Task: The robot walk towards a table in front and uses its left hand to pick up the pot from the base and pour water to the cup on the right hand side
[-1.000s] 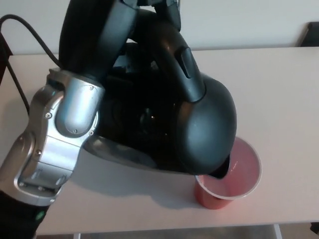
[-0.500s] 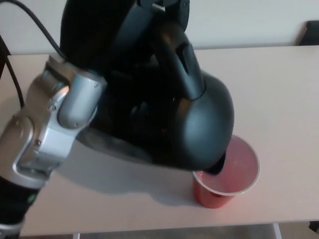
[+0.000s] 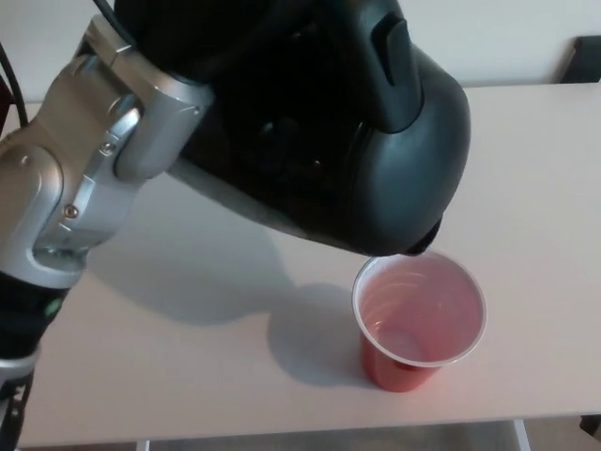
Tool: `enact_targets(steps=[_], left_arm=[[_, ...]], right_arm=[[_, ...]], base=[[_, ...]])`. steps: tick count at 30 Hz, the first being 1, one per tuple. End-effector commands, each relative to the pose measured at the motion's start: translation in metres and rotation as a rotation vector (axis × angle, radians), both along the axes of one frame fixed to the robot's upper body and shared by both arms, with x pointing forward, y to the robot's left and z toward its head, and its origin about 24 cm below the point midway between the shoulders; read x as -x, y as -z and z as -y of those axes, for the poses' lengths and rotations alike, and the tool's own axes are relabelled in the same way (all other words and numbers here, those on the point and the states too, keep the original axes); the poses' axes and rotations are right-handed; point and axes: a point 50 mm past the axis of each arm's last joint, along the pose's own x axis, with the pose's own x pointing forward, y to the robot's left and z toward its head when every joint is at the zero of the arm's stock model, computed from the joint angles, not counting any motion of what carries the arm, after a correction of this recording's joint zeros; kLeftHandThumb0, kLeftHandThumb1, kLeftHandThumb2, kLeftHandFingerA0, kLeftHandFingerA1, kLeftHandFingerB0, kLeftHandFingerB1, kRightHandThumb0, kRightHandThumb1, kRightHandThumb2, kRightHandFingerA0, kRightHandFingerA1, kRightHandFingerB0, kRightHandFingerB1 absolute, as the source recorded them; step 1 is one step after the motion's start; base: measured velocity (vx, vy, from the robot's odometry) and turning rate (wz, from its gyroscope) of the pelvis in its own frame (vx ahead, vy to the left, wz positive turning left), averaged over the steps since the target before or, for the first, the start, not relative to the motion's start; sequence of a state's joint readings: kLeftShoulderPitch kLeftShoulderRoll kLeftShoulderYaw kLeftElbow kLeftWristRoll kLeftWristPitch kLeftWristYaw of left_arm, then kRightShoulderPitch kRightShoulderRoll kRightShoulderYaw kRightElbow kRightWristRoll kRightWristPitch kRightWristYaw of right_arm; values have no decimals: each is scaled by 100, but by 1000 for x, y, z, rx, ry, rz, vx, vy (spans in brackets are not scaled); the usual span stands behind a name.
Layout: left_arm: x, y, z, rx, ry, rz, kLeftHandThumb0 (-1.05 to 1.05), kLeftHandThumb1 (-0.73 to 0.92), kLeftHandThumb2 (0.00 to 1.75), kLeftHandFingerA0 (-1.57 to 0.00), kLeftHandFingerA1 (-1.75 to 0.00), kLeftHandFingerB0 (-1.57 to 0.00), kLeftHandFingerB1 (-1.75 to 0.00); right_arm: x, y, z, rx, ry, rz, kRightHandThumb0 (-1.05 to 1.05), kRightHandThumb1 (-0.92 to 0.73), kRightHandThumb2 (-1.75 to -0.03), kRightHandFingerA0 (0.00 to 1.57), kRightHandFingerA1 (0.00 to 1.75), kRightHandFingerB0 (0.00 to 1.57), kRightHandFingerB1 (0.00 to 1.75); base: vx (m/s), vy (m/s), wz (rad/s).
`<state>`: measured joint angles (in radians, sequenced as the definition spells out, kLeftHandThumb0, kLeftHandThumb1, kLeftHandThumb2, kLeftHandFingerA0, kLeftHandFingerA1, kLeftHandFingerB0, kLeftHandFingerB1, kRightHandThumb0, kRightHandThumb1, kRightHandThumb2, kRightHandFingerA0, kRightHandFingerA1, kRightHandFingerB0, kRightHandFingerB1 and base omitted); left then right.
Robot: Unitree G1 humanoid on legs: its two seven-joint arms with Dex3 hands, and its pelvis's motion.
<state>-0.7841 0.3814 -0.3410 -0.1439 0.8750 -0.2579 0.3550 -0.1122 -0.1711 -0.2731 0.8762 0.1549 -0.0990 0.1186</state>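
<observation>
- Lifted since the earlier frames, the pot (image 3: 376,141) now hangs higher and further up the picture; its spout, which a second ago dipped over the cup's rim, sits just above and behind that rim, apart from it.
- Red cup (image 3: 419,321) stands upright on the desk (image 3: 535,188), below and to the right of the left hand (image 3: 254,122), and shows its whole white rim and pale inside.
- Little else is around: a dark object (image 3: 584,58) is cut off at the far right edge behind the desk, and a black cable (image 3: 9,89) runs down the left edge beside the arm.
- Pot's shadow falls on the desk between the arm and the cup; nothing stands between spout and cup.
- Much is hard to read: the pot's black body and the black hand merge into one dark mass, and the top of both is cut off by the frame.
- Silver wrist and forearm (image 3: 84,178) come in from the lower left and lead up to the pot.
- Left hand holds the pot, tilted with the spout downward, though its separate fingers cannot be made out.
- Right hand does not show.
</observation>
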Motion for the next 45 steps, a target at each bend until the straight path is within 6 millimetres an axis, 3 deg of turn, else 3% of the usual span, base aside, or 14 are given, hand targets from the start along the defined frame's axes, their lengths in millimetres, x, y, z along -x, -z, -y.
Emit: enact_targets(steps=[1,3,11,12,14,15,17,18,35,36,38,40,44,45], left_arm=[[6,-8,3,0,24,119,-19,53,63,-102,-175,-73,-172],[6,-6,4,-5,39,121,-19,54,62,-98,-175,-68,-174],[4,1,7,-65,51,135,-22,62,59,-96,-175,-70,-169],[5,1,10,-115,66,154,-28,60,58,-94,-175,-89,-99],[6,2,13,-191,86,182,-28,60,58,-94,-175,-89,-99],[7,3,15,-212,87,192,-29,46,90,-125,-134,-91,-96],[7,4,18,-243,88,206,-29,46,90,-125,-134,-91,-96],[8,6,19,-250,107,216,-33,51,61,-101,-168,-99,-78],[11,20,26,-288,154,206,-23,53,56,-104,-162,-101,-77],[11,21,26,-287,155,201,-23,53,56,-105,-161,-101,-74],[10,21,25,-282,155,193,-24,53,56,-105,-161,-101,-74],[8,22,22,-266,142,180,-22,60,57,-98,-175,-90,-135],[5,20,18,-229,114,182,-22,56,59,-97,-175,-91,-104],[4,19,18,-202,99,173,-23,60,58,-97,-175,-79,-137]], right_arm=[[-11,-14,9,42,-8,61,-38,-61,-57,27,41,35,47],[-12,-15,10,47,-12,63,-44,-49,-75,25,50,31,53],[-13,-15,10,45,-4,59,-38,-59,-57,30,42,36,47],[-13,-15,10,48,-5,62,-43,-49,-75,26,50,32,53],[-13,-16,10,53,-7,66,-43,-49,-75,26,50,32,53],[-13,-16,10,53,-8,66,-39,-60,-57,29,42,36,47],[-14,-16,10,54,-9,64,-39,-60,-57,29,42,36,47],[-14,-16,9,54,-9,63,-38,-60,-57,30,42,36,47],[-16,-17,9,45,-15,69,-38,-60,-57,27,41,35,47],[-16,-17,9,45,-14,69,-43,-49,-75,26,50,30,53],[-16,-17,9,45,-13,69,-39,-60,-57,29,41,35,47],[-16,-17,9,45,-14,69,-43,-49,-74,26,49,30,52],[-15,-16,8,42,-10,71,-36,-60,-57,29,41,35,47],[-16,-17,9,42,-9,71,-41,-50,-74,26,49,30,52]], base=[[0,0,0],[0,0,0],[0,0,0],[0,0,0],[0,0,0],[0,0,0],[0,0,0],[0,0,0],[0,0,0],[0,0,0],[0,0,0],[0,0,0],[0,0,0],[0,0,0]])
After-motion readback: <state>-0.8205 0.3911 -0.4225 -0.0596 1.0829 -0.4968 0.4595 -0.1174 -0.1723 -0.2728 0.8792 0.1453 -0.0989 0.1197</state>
